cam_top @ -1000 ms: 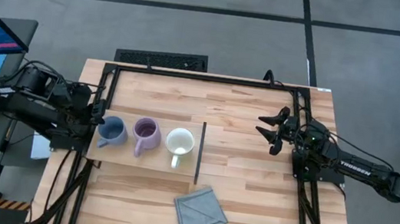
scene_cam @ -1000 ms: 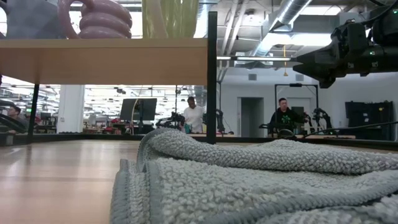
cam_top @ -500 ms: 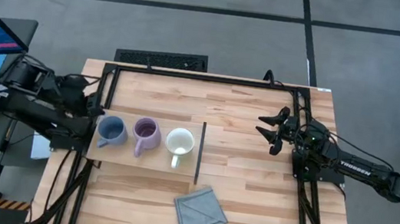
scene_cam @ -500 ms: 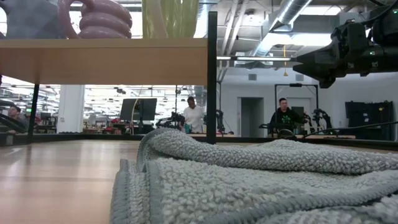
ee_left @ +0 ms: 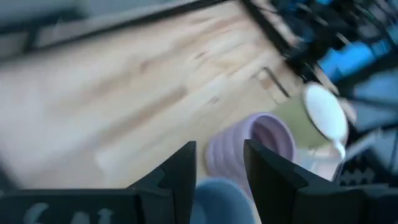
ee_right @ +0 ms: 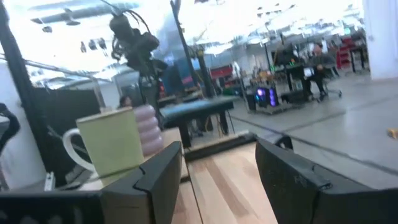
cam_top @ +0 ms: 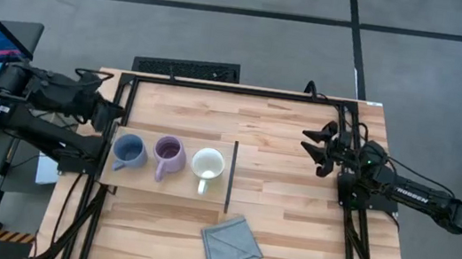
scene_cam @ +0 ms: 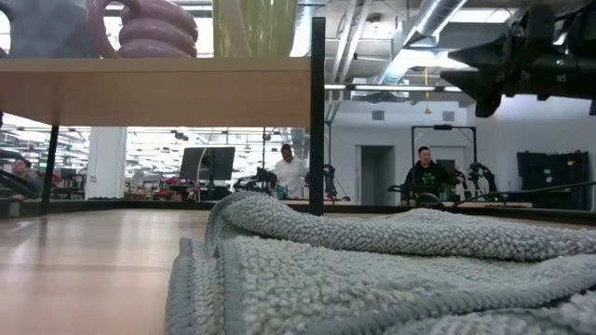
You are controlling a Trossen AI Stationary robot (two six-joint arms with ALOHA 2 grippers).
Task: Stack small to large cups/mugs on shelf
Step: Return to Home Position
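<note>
Seeing blue mug [cam_top: 127, 150], purple mug [cam_top: 168, 152], white mug [cam_top: 208, 163] side by side on shelf [cam_top: 169, 189], white nearest the dark upright panel [cam_top: 232, 176]; not nested. Judging ceramic: stiff, lightish, slick glaze, chips if knocked. Best to pinch the rim wall or grab the handle. Left gripper [ee_left: 219, 149] parted moderately, holding nothing, off the shelf's open end, near the blue mug, not touching. Right gripper [cam_top: 311, 151] part open, empty, beyond the panel, well apart from all three mugs.
</note>
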